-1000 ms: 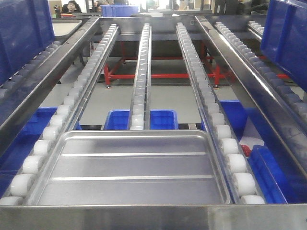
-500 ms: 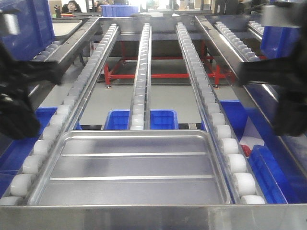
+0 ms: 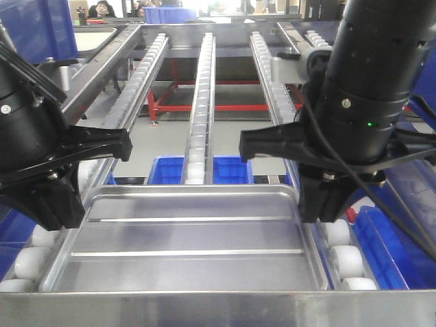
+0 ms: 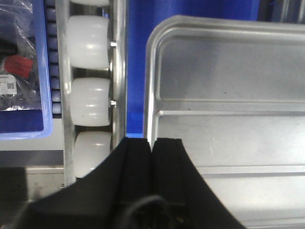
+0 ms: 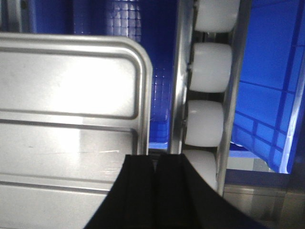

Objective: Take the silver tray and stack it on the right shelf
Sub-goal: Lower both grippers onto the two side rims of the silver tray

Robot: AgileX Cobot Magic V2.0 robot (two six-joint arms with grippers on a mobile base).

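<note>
1. Nearest, along the bottom edge of the front view, runs the shiny flat front lip (image 3: 204,306) of the flow-rack shelf (image 3: 129,88).
2. Just behind the lip, at lower centre, the silver tray (image 3: 184,252) lies flat on the roller lanes. It is bright aluminium with rounded corners, a low raised rim and two long ridges across its floor.
3. The left tool (image 4: 152,145) sits at the tray's left rim. Its black fingers are drawn to a thin slit in line with that rim, but I judge it is not yet pinching the rim.
4. The right tool (image 5: 155,160) is nearly shut just outside the right rim.
5. As I judge it, the grab is still to come. The tray is not yet lifted, and the carry and stacking remain. I cannot tell whether this rack is the destination.
6. Smooth white plastic roller wheels (image 3: 340,262) flank the tray, and their lanes climb toward the top of the frame.
7. Blue plastic bins (image 3: 167,170) sit below, at mid-frame.
8. Farthest, a red tubular frame (image 3: 225,107) stands on the grey floor.
</note>
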